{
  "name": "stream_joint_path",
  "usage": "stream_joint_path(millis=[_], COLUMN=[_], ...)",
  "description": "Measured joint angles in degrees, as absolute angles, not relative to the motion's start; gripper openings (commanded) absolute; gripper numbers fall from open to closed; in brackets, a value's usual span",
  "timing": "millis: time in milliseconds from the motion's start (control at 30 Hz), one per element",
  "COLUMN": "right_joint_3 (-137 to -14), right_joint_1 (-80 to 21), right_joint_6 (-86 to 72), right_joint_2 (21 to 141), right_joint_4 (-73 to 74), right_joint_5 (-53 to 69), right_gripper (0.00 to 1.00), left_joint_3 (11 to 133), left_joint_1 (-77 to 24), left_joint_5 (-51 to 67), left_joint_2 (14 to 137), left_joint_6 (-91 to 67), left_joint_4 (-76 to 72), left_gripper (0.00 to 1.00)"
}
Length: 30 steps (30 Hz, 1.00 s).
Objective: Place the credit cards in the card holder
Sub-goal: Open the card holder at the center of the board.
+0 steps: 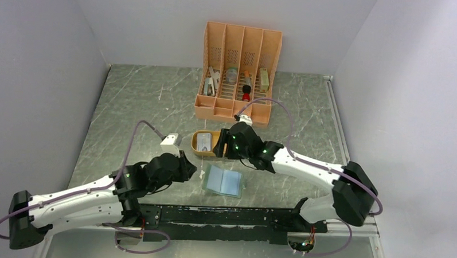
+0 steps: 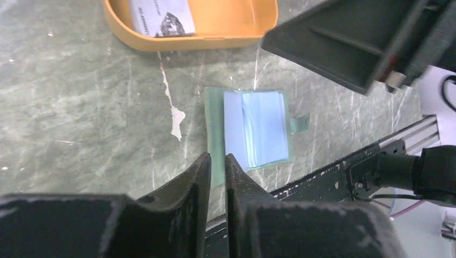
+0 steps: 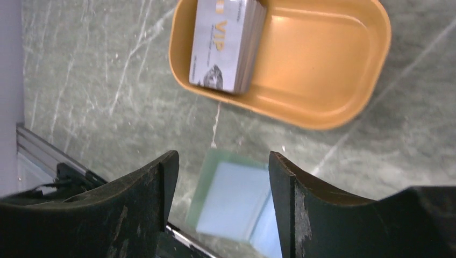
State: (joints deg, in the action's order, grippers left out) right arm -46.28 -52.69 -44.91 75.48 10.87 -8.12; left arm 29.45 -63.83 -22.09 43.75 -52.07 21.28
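Observation:
The card holder (image 1: 224,181) lies open on the table, grey-green with pale blue pockets facing up; it also shows as the card holder (image 2: 253,131) and the card holder (image 3: 236,199). A stack of credit cards (image 3: 226,43) rests in the orange oval tray (image 3: 322,107), seen too as credit cards (image 1: 204,142) and credit cards (image 2: 161,16). My left gripper (image 2: 216,161) hovers just left of the holder's left edge, jaws parted by a narrow gap with nothing in them. My right gripper (image 3: 223,161) hangs open and empty above the strip between tray and holder.
A tall orange slotted organizer (image 1: 239,72) with several items stands at the back. The tray (image 1: 198,149) sits just behind the holder. A black rail (image 1: 229,215) runs along the near edge. My right arm (image 2: 365,43) reaches over the holder's far side.

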Motion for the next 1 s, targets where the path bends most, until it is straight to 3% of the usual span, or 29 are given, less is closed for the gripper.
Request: stream_joint_path(millis=[233,367,467,867,1000], right_joint_3=[-52.4,-51.5,-48.3,-31.7,-29.9], right_joint_1=[-50.9,-50.9,-50.8,-50.8,-50.8], right_joint_6=[-44.4,-44.1,-44.0,-44.0,-44.5], right_joint_2=[86.0,84.8,80.7,60.6,58.2], right_joint_4=[6.7,6.7,6.7,12.5,13.2], right_joint_5=[-5.3,-5.5,-5.9,-5.3,-4.3], right_gripper=[0.64,0.62,0.61,0.61,0.60], left_joint_3=[29.2,28.6,28.0,24.4,24.4], left_joint_1=[-63.8,-63.8,-63.8,-63.2,-62.5], left_joint_5=[-25.1,-24.1,-21.8,-9.6,-7.4], left_joint_2=[38.1,38.9,41.6,60.0,63.7], left_joint_6=[-53.2,-52.1,-50.4,-46.0,-45.5], left_joint_4=[25.1,24.4,21.8,5.0,1.2], left_gripper=[0.42,0.64,0.71,0.78,0.72])
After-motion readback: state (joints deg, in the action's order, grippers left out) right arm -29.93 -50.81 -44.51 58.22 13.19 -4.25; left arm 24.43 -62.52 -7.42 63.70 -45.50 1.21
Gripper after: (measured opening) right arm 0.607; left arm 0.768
